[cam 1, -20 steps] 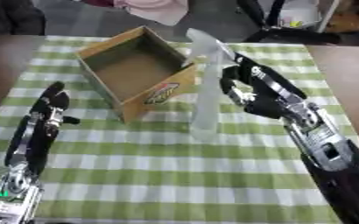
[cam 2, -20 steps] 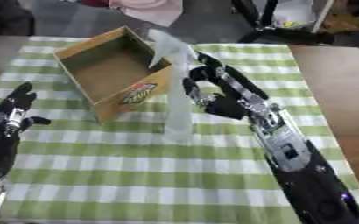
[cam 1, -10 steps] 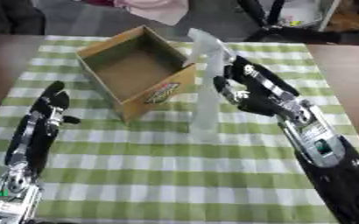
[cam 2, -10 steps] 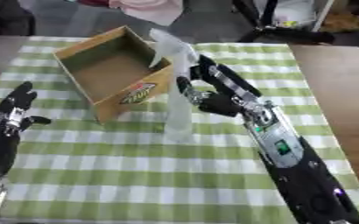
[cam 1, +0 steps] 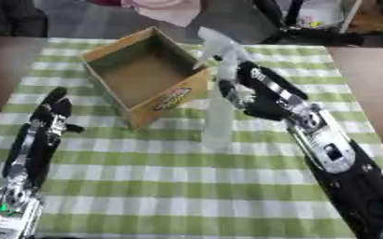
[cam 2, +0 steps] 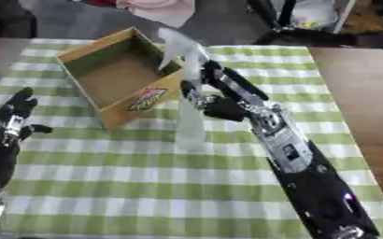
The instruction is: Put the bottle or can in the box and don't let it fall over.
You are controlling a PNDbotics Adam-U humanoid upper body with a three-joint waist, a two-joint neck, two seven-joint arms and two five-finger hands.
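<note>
Item: translucent white plastic spray bottle point(cam 1: 217, 109), upright on the green-checked worktop point(cam 1: 187, 186) just right of the open cardboard box point(cam 1: 142, 77). Since a second ago my right robot hand point(cam 1: 256, 93) has closed in, fingers curling round it; lift pending.

One open cardboard box point(cam 1: 145, 77) sits on one green-and-white checked tablecloth point(cam 1: 187, 186). One pale, see-through spray bottle point(cam 1: 217, 93) stands upright just beside the box. Two robot hands are in view: one right hand point(cam 1: 256, 95), at the bottle, and one left hand point(cam 1: 49, 112), apart from it near the left edge. Two black robot arms come in from the bottom, one on each side. One printed label point(cam 2: 145, 99) shows on the side of the box. One brown table point(cam 1: 371, 79) lies under the cloth.
</note>
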